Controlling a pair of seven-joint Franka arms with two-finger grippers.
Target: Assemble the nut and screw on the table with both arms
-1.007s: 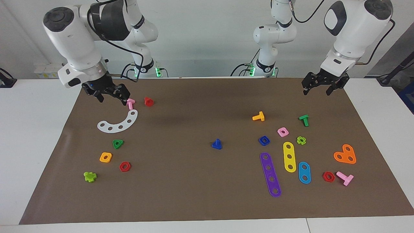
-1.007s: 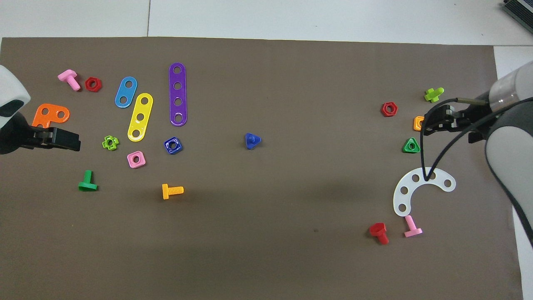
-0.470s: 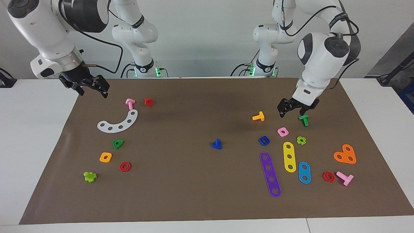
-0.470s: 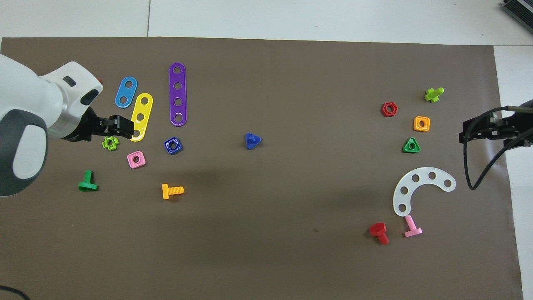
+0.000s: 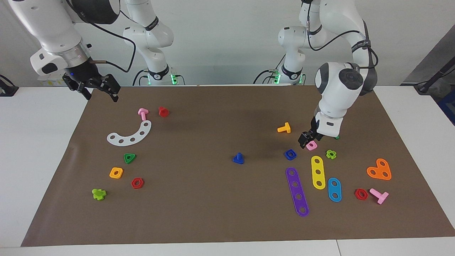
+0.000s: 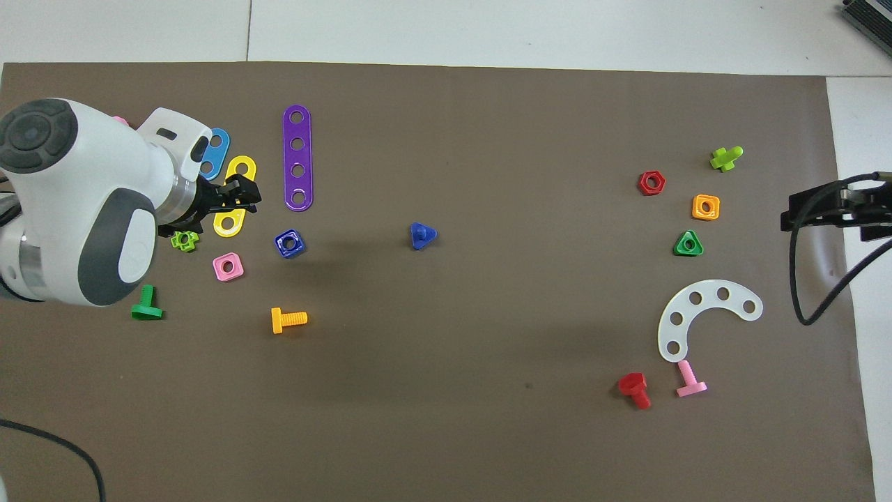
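Note:
The dark-blue square nut point(image 5: 290, 154) point(image 6: 289, 243) lies flat on the brown mat of the table point(image 5: 213, 220) point(image 6: 488, 432), toward the left arm's end. The dark-blue screw point(image 5: 238, 158) point(image 6: 421, 236) stands on its triangular head, shaft up, near the mat's middle. My left gripper point(image 5: 307, 140) point(image 6: 245, 195) hangs low over the yellow strip beside the blue nut, fingers wide apart and holding nothing. My right gripper point(image 5: 101, 94) point(image 6: 791, 211) waits open and empty above the mat's edge at the right arm's end.
Around the nut lie a purple strip point(image 5: 297, 192), a yellow strip point(image 5: 318, 172), a blue strip point(image 5: 334, 189), an orange screw point(image 5: 284, 128) and a light-green piece point(image 5: 331, 154). A white curved strip point(image 5: 129, 134), a pink screw point(image 5: 143, 113) and several small parts lie at the right arm's end.
The left arm swung from the mat's corner nearest its base down and inward to above the yellow strip, fingers narrowing. The right gripper drew back to the mat's edge.

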